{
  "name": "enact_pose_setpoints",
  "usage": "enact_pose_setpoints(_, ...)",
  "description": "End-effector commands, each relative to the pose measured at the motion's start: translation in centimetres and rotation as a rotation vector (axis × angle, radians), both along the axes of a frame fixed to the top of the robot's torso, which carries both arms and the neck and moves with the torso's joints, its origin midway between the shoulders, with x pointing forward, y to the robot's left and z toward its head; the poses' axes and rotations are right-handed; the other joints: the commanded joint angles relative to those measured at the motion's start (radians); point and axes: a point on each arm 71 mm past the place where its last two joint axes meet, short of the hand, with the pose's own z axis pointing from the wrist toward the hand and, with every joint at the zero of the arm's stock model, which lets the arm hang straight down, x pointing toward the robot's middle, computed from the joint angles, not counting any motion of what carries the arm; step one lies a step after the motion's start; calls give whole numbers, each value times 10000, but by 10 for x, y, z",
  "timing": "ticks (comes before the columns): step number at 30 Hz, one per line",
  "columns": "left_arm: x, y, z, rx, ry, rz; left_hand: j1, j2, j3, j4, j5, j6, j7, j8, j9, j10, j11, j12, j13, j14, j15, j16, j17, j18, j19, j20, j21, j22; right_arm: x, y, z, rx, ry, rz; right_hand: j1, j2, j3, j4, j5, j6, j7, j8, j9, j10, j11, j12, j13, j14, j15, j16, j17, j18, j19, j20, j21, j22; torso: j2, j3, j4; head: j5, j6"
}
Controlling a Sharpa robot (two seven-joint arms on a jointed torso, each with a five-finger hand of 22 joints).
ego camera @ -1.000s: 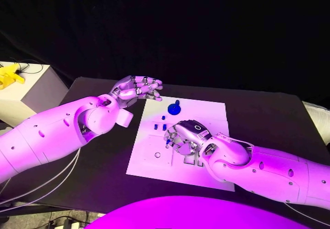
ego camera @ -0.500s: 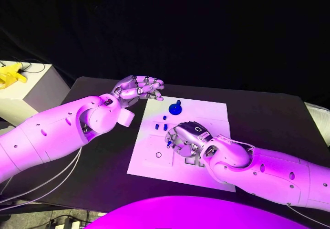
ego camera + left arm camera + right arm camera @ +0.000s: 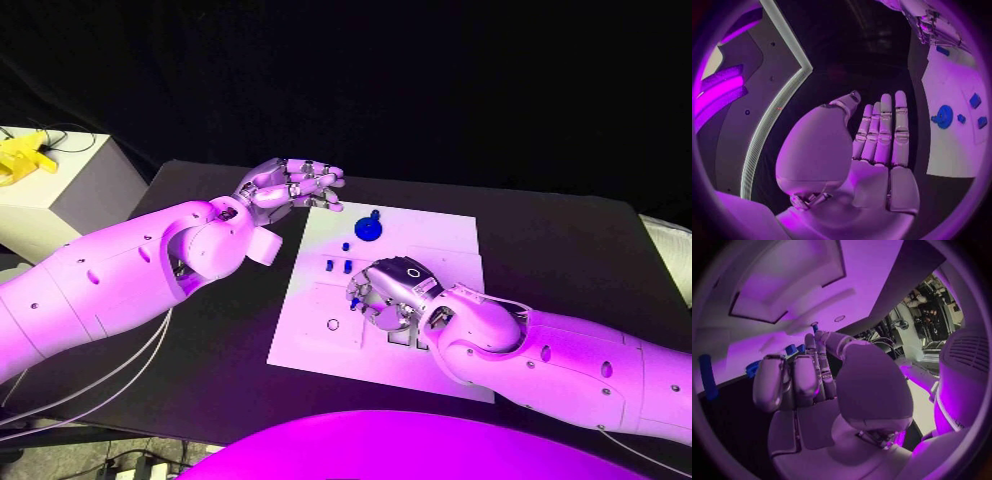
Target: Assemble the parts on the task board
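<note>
Several small blue parts lying loose on the task board, toward its far-left area; one larger round blue part just beyond them near the far edge. Board flat in the middle of the black table. Small sockets and a round hole visible on the near-left part of the board.

Right hand low over the board's centre, fingers curled downward, just beside the small parts. A small blue part is pinched: fingertips visible around it in the head view, and in the right wrist view fingers seen bent inward with blue pieces past them.

Left hand raised off the board's far-left corner, over the table, holding nothing; left wrist view shows fingers straight and side by side, palm bare.

Judged step: picking or seating a small part with the right hand, early in the assembly. Next move likely needs the pinched piece brought to its place, with alignment over a matching socket. Risk: nudging neighbouring pieces.
</note>
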Motion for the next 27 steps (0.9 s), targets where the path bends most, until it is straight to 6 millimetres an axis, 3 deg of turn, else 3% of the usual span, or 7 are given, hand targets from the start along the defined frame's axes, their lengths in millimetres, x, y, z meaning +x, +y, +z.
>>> enact_pose_setpoints(1, 0, -2, 0, -162, -18, -114, 55, 25, 7, -63, 48, -27, 33, -64, -10, -4, 42, -42, 11, 30, 64, -60, 16, 116, 67, 10, -55, -16, -1, 1, -2, -183, -40, 130, -19, 62, 14, -62, 52, -4, 71, 69, 15, 167, -102, 26, -3, 225, -35, 55, -6, -102, 52, -19, 30, 8, -1, -4, -5, 2, 0)
enact_pose_setpoints(27, 0, -3, 0, -157, 41, -198, 46, 32, 5, -62, 48, -30, 35, -71, -13, -10, 46, -55, 12, 21, 69, -81, 26, 115, 64, 15, -73, -28, -2, 3, -10, -743, 24, 241, -91, 28, 2, -79, 20, -76, 91, 37, 40, 98, -79, -1, -2, 205, -18, 49, -62, -86, 6, -7, -19, -42, 1, -4, -3, 5, 0)
